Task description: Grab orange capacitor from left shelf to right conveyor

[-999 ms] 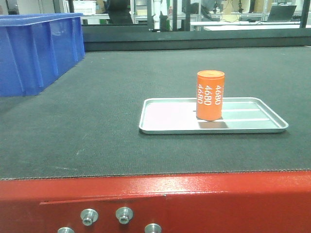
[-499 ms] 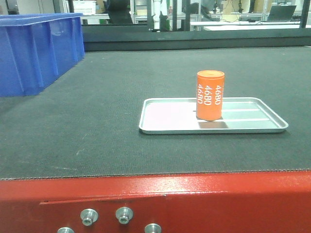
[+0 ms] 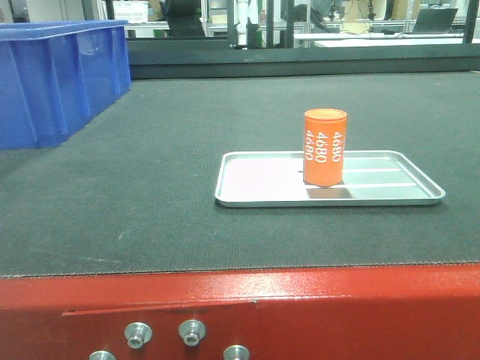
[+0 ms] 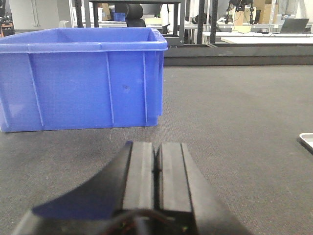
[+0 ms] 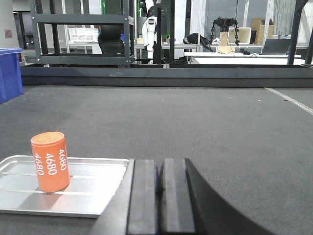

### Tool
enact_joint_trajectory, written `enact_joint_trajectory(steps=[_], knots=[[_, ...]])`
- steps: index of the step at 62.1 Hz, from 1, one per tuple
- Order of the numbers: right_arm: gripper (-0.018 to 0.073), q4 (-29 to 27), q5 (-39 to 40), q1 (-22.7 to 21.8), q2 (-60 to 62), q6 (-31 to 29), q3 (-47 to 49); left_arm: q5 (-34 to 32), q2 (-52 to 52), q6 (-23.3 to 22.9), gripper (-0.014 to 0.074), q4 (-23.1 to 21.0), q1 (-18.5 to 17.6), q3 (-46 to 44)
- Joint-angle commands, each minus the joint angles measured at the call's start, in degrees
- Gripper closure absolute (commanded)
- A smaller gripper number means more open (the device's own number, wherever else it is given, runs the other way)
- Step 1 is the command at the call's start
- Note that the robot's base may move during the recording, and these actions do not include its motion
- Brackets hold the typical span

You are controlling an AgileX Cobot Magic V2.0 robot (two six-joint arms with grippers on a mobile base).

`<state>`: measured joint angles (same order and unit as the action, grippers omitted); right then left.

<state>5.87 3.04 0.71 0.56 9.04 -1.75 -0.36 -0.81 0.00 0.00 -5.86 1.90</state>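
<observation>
The orange capacitor point(image 3: 324, 147) stands upright on a shallow silver tray point(image 3: 255, 184) that lies on the black belt of the right conveyor point(image 3: 150, 150), above its red frame point(image 3: 300, 315). In the right wrist view the orange capacitor point(image 5: 50, 161) is to the left of my right gripper point(image 5: 160, 164), which is shut and empty, apart from it. My left gripper point(image 4: 156, 147) is shut and empty, low over the belt in front of a blue bin point(image 4: 83, 78). The left shelf is out of view.
A blue plastic bin point(image 3: 52, 75) stands on the belt at the far left. The tray's corner point(image 4: 307, 139) shows at the right edge of the left wrist view. A dark rack point(image 5: 83, 34) and desks stand beyond the belt's far edge.
</observation>
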Motion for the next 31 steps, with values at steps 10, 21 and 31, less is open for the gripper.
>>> enact_joint_trajectory(steps=[10, 21, 31], knots=[[0.0505, -1.2, 5.6, 0.1, 1.2, 0.0, -0.2, -4.8, 0.6, 0.0, 0.0701, -0.3, -0.4, -0.4], [0.0505, -1.2, 5.4, 0.1, 1.2, 0.0, -0.2, -4.8, 0.6, 0.0, 0.0701, -0.3, -0.4, -0.4], [0.0505, -1.2, 5.4, 0.1, 1.2, 0.0, -0.2, -4.8, 0.6, 0.0, 0.0701, -0.3, -0.4, -0.4]])
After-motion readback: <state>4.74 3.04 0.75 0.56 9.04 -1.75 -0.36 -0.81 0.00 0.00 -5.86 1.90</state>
